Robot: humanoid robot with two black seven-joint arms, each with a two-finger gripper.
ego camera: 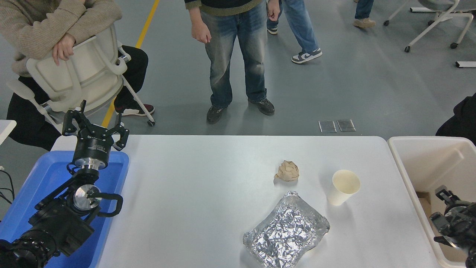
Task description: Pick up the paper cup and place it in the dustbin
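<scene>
At lower left, 1 left gripper (95, 128) hangs over 1 blue tray (48, 175), fingers spread wide. Right of center on the white table (193, 201) sit 1 tan paper ball (287, 171), 1 crumpled foil tray (286, 230) and 1 upright paper cup (343, 187). At far right, 1 right gripper (452, 216) sits above 1 dustbin (427, 156); whether its fingers are parted cannot be told.

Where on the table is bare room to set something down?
The wide stretch between the blue tray and the foil container is bare. It is crowded on the right, around the paper ball, the paper cup and the foil.
</scene>
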